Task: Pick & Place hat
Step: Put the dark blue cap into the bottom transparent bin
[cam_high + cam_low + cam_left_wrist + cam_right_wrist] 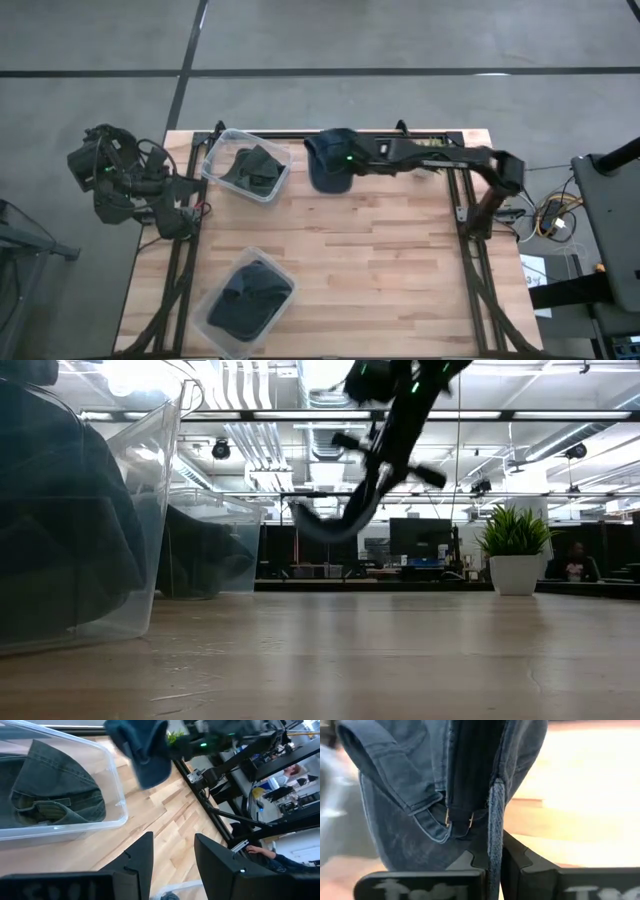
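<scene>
Wide bare wood across the middle and right of the surface [390, 270], open out to its near and right edges. Along the far edge, right pincer [345, 158] closed on a blue hat [330, 165], fabric pinched between its fingers [470, 870] in the right wrist view; hat lifted clear off the wood in the low view, hanging just beside the far bin [245, 165]. Inside that clear bin, a dark green hat [252, 168]. Near the front left edge, a second bin [245, 300] with a dark hat [250, 292], well apart from the first. Left pincer [172, 855] open, off the left edge beside the far bin, holding nothing. On the surface near its far right corner, a potted plant; beyond the surface, a seated person [575, 565]. White lettering on the right pincer.
</scene>
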You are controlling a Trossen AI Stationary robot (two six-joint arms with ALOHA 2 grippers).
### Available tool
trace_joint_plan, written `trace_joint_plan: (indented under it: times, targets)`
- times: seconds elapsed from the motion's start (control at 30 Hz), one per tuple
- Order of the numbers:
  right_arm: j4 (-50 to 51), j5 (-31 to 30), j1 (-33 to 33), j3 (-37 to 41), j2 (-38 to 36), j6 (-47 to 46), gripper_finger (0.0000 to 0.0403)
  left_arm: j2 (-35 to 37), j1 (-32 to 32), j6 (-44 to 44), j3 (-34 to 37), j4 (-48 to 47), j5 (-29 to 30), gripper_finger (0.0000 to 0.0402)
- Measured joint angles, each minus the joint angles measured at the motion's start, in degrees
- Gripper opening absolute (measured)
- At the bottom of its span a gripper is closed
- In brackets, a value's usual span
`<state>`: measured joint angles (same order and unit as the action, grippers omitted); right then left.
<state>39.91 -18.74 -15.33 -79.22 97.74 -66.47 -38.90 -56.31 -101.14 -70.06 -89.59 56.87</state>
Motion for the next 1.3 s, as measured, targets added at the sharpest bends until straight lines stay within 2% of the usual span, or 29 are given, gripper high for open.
trace_joint_plan:
  times: [0.23,0.43,0.6,0.7,0.9,1.07,1.23,1.3]
  targets:
    - [1.0,-6.5,7.2,0.0,-13.0,2.1,0.0013,-1.6,0.0,0.1,0.0,3.9,2.4,0.0135]
    - [-1.7,-14.5,17.2,0.0,-17.9,0.2,0.0013,-6.5,0.0,0.9,0.0,10.9,5.2,0.0135]
    - [-8.1,-21.7,23.9,0.0,-17.1,0.8,0.0013,-11.8,0.1,3.5,0.0,21.8,8.6,0.0135]
    - [-13.1,-24.9,26.5,0.0,-15.4,3.7,0.0013,-15.5,0.8,8.9,0.0,29.7,10.6,0.0135]
    - [-22.5,-26.5,29.3,0.0,-12.2,10.8,0.0012,-23.2,3.0,20.9,0.1,45.2,10.7,0.0135]
    - [-27.7,-26.7,31.2,0.0,-10.4,14.2,0.0012,-27.3,5.0,23.4,-0.2,51.3,11.1,0.0135]
    - [-28.7,-27.8,32.8,-0.1,-9.8,14.2,0.0012,-30.7,7.6,26.6,0.0,54.1,10.3,0.0135]
    - [-28.6,-27.9,33.3,-0.1,-9.6,14.2,0.0012,-31.4,9.5,28.6,-0.1,57.9,10.2,0.0135]
